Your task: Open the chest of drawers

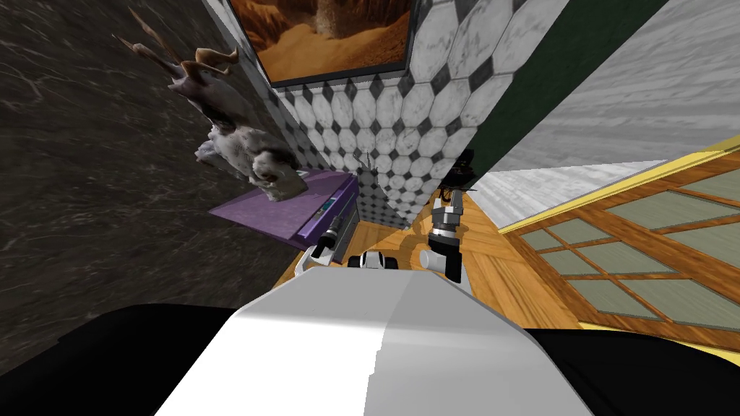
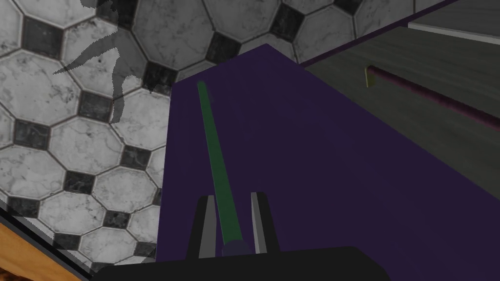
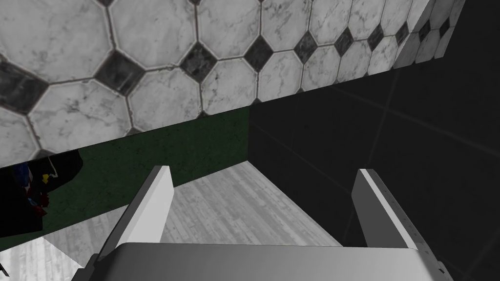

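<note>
Standing against the black-and-white tiled wall (image 1: 412,108), the purple chest of drawers (image 1: 246,214) is ahead of the robot and to its left, on the wooden floor (image 1: 498,267). A framed orange landscape picture (image 1: 325,36) hangs on the wall above. A pale animal-like figure (image 1: 249,155) rests on top of the chest.

The left wrist view shows a dark purple drawer front (image 2: 317,185), with a long green bar handle (image 2: 214,146) running along it. Beside that front is a greyish panel (image 2: 439,63) carrying a dark red bar handle (image 2: 429,97).

The left gripper (image 2: 233,196) is at the purple drawer front. Its jaws are narrow and closed around the near end of the green handle, one finger on each side of the bar.

The right gripper (image 3: 264,170) is held well apart from the chest, past the corner of the tiled wall and over the floor. Its jaws stand wide and hold nothing.
</note>
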